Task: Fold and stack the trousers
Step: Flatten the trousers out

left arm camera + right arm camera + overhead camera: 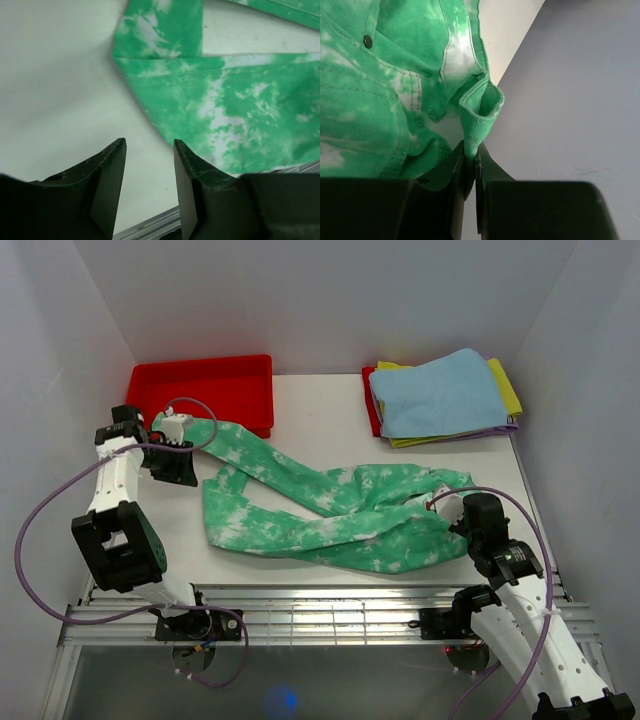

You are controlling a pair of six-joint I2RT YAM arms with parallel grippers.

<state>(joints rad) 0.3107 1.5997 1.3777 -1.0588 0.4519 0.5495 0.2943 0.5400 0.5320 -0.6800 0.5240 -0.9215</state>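
A white table [310, 415] walled on three sides has bare surface at its near left corner and along the far edge between tray and cloths. The trousers [330, 510] sprawl across its middle, one leg end reaching the near wall of the red tray [205, 390], the waist end near the right wall. A light blue cloth [440, 390] tops a yellow cloth [508, 385] at far right. The left gripper [149, 145] hangs parted and empty over bare table beside a leg. The right gripper [471, 150] pinches a fold of the waist edge. A small metal rivet [368, 41] shows nearby.
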